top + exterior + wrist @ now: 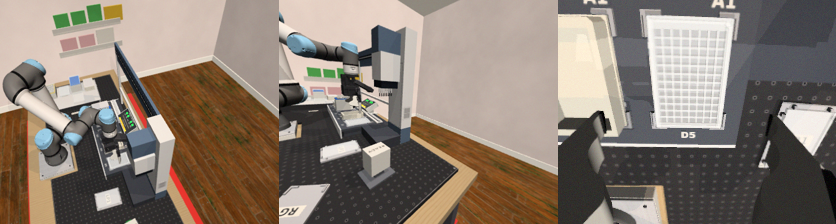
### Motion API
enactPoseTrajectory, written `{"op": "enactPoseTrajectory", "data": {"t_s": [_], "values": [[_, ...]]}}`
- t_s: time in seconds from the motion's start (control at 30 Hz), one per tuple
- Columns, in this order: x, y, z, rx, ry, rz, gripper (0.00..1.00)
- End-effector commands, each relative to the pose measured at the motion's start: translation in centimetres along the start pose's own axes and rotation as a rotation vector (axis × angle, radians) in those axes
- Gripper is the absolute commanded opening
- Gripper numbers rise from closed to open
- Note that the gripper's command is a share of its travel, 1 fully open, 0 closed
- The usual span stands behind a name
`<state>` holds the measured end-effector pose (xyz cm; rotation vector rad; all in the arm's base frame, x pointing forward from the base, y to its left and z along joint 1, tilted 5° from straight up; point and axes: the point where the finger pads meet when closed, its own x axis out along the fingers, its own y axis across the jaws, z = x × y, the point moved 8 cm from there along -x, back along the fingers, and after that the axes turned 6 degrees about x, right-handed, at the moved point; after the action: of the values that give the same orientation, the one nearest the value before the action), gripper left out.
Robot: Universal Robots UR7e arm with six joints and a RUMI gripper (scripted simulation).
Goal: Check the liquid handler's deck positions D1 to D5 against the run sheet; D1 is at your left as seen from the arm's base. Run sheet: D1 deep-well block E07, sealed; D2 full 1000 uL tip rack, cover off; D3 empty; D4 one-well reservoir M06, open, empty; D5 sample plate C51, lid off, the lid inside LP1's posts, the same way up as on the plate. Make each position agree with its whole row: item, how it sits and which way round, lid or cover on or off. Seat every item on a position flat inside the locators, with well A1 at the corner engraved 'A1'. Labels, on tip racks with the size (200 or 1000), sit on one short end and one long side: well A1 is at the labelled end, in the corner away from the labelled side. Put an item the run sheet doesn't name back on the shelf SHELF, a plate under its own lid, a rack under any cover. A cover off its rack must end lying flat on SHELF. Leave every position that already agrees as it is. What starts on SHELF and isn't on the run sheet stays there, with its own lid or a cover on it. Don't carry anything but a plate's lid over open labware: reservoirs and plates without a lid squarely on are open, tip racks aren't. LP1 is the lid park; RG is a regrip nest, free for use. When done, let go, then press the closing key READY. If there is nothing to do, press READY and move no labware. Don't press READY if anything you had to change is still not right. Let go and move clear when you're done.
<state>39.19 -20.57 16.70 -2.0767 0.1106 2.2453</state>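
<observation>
Your sample plate sits flat inside the corner locators of position D5, its long axis running from that engraved label toward the engraved A1 at the far right corner, its grid of wells uncovered with nothing visible in them. Just beside it on D4, apart from it, you have the cream reservoir, whose trough looks empty. Your gripper hangs above the deck's near edge with its 2 dark fingers spread wide and holding nothing, and the white LP1 plate lies off to the right on the perforated bench top.
</observation>
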Motion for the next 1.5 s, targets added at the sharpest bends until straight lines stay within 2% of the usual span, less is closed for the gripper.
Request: {"op": "enactPoseTrajectory", "data": {"t_s": [0.0,1.47], "values": [[-1.3,0.0,-0.1,0.0,0.003,0.003,0.82],[-7.6,0.0,-0.1,0.0,0.003,0.003,0.82]]}}
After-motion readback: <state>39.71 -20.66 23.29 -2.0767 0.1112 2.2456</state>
